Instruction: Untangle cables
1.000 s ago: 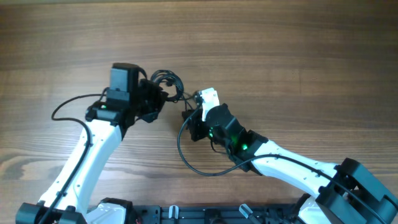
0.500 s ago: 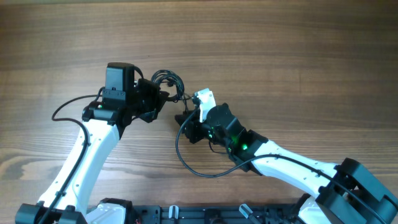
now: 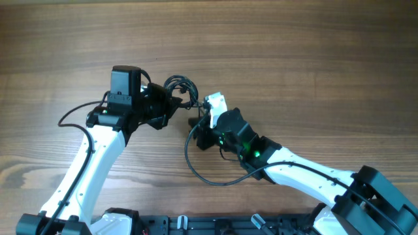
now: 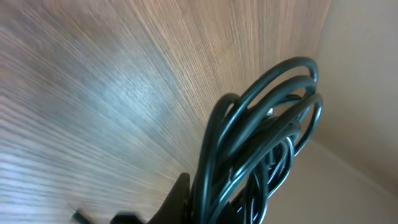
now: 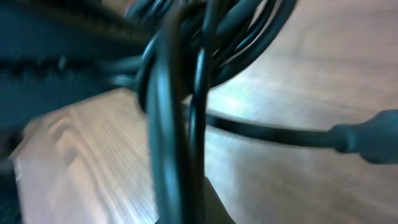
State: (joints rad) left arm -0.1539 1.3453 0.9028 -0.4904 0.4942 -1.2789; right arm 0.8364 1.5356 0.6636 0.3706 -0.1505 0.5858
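Note:
The cables form a dark coiled bundle held above the wooden table between my two grippers. My left gripper is shut on the bundle's left side. In the left wrist view the loops rise out of the jaws beside one dark finger. My right gripper sits just right of and below the bundle, shut on cable strands that run straight up from its jaws. A cord with a thicker plug end trails off to the right in the right wrist view.
Thicker black arm leads loop over the table: one below the right gripper, another left of the left arm. The wooden table stretches out around the arms. A black rail lines the near edge.
The right gripper opened briefly and has shut again on the strands. The bundle has shifted slightly to the right. The left arm edged left early on and then held still.

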